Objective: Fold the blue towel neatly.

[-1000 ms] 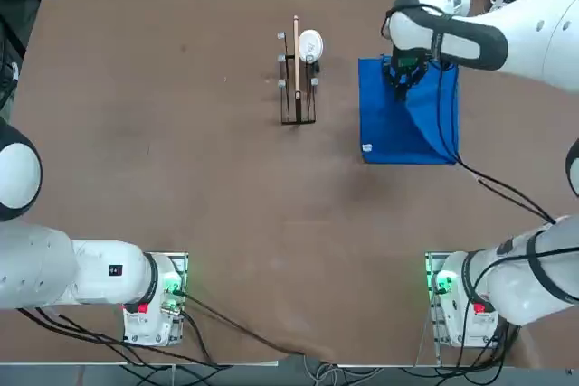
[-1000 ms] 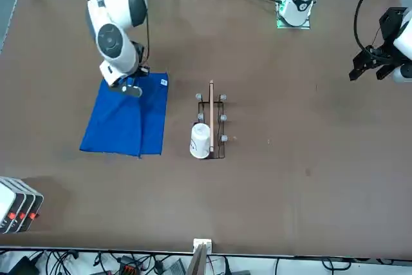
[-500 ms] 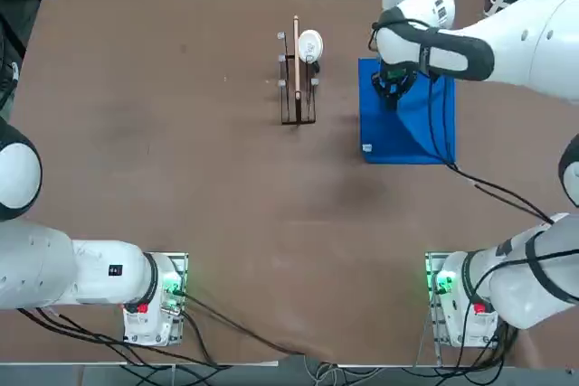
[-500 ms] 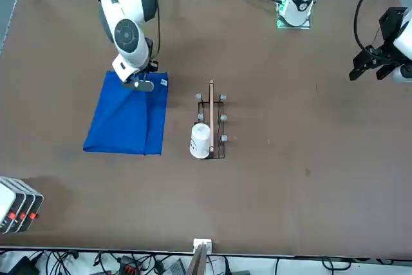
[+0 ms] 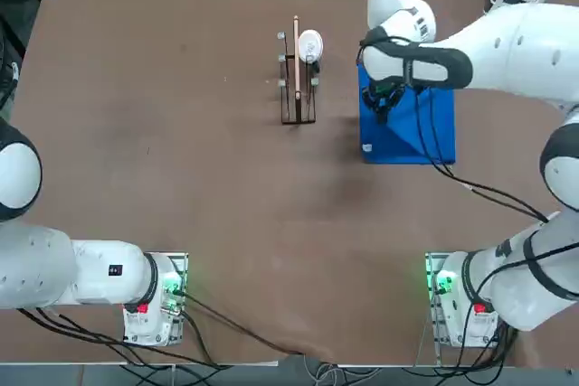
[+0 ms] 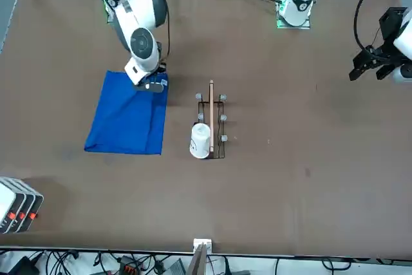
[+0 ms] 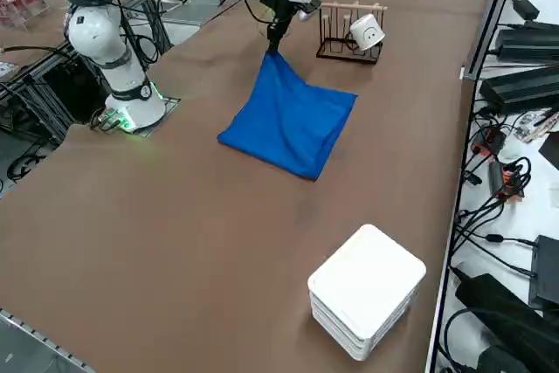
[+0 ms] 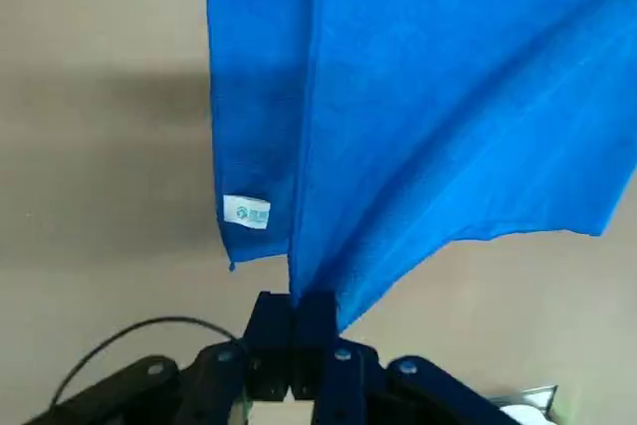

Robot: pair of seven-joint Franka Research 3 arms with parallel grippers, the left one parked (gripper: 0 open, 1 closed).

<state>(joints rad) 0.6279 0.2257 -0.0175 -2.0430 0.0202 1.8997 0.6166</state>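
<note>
Pinching the blue towel (image 8: 448, 97), the right claw (image 8: 304, 318) hides the gripped edge.

right arm stretched across upper right of the top view, wrist pointing down. right gripper (image 5: 378, 108) sits upper centre-right there, upper left in the front view (image 6: 154, 85), fingers (image 8: 311, 330) pinched together on a corner of the blue towel (image 5: 412, 128).

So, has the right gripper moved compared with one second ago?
Yes. In the top view the right gripper, shut on the blue towel, has travelled left toward the wooden rack, dragging the held corner across the cloth.
</note>
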